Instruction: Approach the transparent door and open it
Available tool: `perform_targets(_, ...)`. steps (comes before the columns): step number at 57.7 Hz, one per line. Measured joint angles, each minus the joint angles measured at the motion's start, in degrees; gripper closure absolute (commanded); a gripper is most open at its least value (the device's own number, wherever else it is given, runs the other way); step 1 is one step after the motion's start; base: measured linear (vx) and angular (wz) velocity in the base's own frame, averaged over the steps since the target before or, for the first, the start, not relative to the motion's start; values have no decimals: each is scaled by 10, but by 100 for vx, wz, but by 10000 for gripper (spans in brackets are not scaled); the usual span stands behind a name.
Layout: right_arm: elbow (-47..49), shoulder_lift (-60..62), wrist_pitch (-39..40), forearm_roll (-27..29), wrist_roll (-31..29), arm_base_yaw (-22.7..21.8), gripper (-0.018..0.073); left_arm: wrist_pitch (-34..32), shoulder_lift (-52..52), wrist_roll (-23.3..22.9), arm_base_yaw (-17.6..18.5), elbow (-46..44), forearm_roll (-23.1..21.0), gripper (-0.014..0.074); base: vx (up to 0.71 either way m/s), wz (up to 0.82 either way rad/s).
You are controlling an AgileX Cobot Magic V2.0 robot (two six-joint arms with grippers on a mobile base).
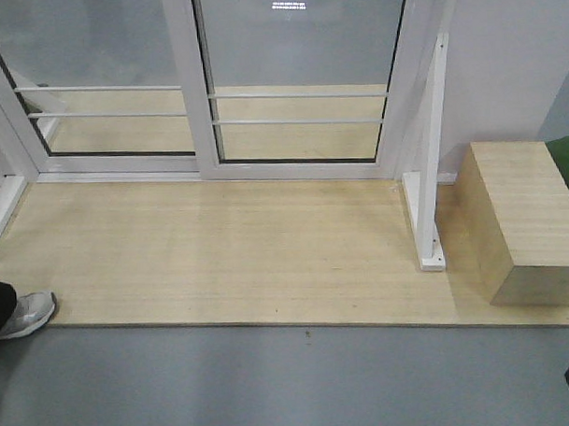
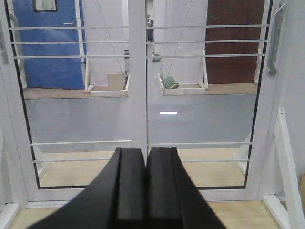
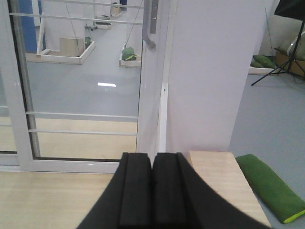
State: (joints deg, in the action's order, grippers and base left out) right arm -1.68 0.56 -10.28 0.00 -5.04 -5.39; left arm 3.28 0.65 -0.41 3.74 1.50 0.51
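1. Ahead of the base, front view: transparent door (image 1: 298, 54) is the right-hand glass panel. It stands upright, long axis vertical, face toward the camera, at the far edge of the wooden platform (image 1: 220, 253). Its upper part is cut off. Second glass panel (image 1: 102, 60) sits to its left. Wooden box (image 1: 519, 223) sits just right of a white brace (image 1: 430, 152).
2. Left wrist view: left pincer (image 2: 145, 181) is closed, pads touching, gripping nothing, lined up with the centre stile (image 2: 137, 71). The door is right of that stile. Grey handle (image 2: 272, 43) runs vertically along the door's right edge, top cropped.
3. Right wrist view: right pincer (image 3: 152, 186) is closed, empty. Only the handle's lower end shows, at the top edge. The door's glass is left of it. Green cushion (image 3: 269, 191) lies beside the box.
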Motion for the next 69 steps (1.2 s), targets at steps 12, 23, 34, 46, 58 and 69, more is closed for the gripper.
perform_targets(12, 0, 0, 0, 0, 0, 0, 567, 0, 0, 0, 0, 0, 0, 602, 45, -11)
perform_targets(23, 0, 0, 0, 0, 0, 0, 567, 0, 0, 0, 0, 0, 0, 602, 43, -10)
perform_targets(34, 0, 0, 0, 0, 0, 0, 567, 0, 0, 0, 0, 0, 0, 602, 41, -8)
perform_targets(46, 0, 0, 0, 0, 0, 0, 567, 0, 0, 0, 0, 0, 0, 602, 38, -5)
perform_targets(58, 0, 0, 0, 0, 0, 0, 567, 0, 0, 0, 0, 0, 0, 602, 36, -1)
perform_targets(69, 0, 0, 0, 0, 0, 0, 567, 0, 0, 0, 0, 0, 0, 602, 32, 0)
